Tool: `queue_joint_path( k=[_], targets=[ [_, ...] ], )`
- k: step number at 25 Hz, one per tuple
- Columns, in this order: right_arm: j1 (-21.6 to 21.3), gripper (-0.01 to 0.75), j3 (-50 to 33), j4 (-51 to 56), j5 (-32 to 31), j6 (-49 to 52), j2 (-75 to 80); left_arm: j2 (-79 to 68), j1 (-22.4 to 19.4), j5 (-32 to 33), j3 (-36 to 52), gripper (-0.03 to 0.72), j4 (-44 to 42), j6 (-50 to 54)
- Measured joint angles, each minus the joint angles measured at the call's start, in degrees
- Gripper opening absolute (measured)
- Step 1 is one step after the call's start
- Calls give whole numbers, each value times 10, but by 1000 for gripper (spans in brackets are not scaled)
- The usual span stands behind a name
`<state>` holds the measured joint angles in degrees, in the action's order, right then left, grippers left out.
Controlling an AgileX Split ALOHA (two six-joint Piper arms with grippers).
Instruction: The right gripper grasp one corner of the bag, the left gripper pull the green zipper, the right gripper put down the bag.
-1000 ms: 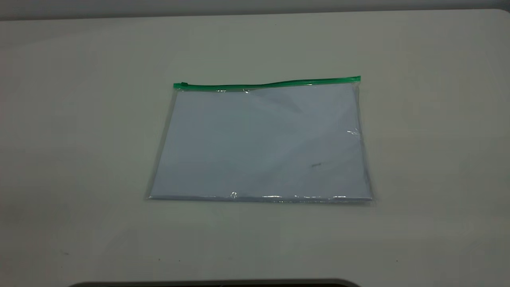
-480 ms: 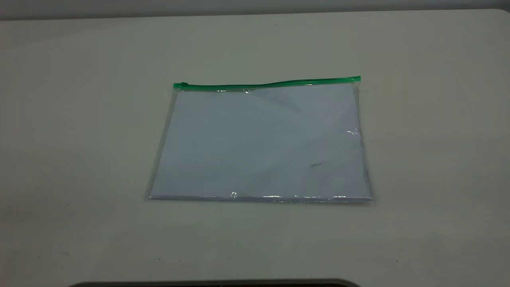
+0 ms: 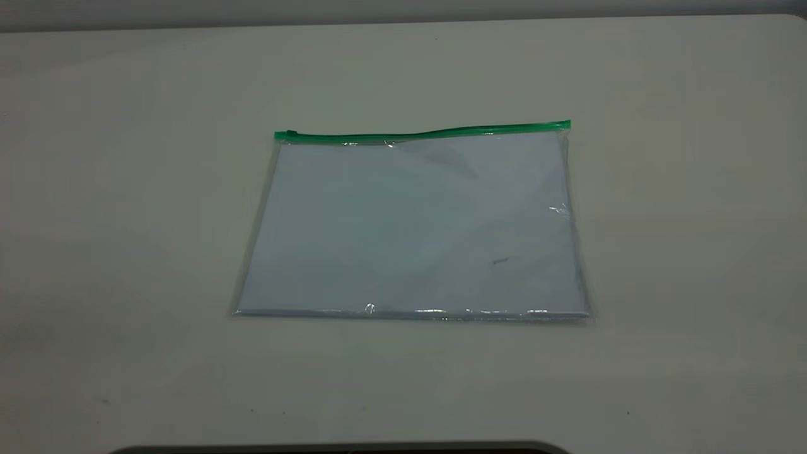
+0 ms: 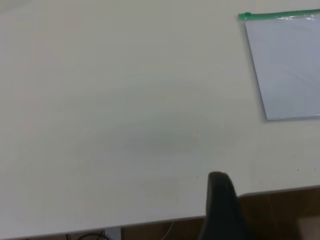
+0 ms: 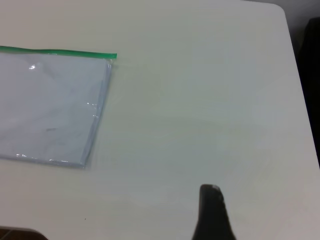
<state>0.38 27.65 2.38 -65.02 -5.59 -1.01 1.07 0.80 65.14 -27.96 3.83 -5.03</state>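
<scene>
The bag [image 3: 410,227] lies flat in the middle of the white table [image 3: 126,189], with pale grey-blue sheets showing through it. The green zipper [image 3: 429,132] runs along its far long edge, with the slider tab [image 3: 291,133] at the left end. Neither gripper shows in the exterior view. The left gripper [image 4: 220,182] is a single black wedge above the table's near edge, far from the bag [image 4: 290,65]. The right gripper [image 5: 210,192] is also a single black wedge with a dark tip, over bare table apart from the bag [image 5: 50,105]. Both hold nothing.
The table's front edge [image 4: 150,220] runs close by the left gripper, with brown floor beyond it. The table's right edge and rounded corner [image 5: 287,30] lie past the right gripper. A dark rim [image 3: 340,448] shows at the bottom of the exterior view.
</scene>
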Motion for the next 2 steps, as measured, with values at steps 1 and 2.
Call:
queue_joint_path(
  k=[1,2],
  targets=[
    [0,564,0,0,0,0,0,0,0,0,0,536,0,0],
    [0,564,0,0,0,0,0,0,0,0,0,536,0,0]
  ],
)
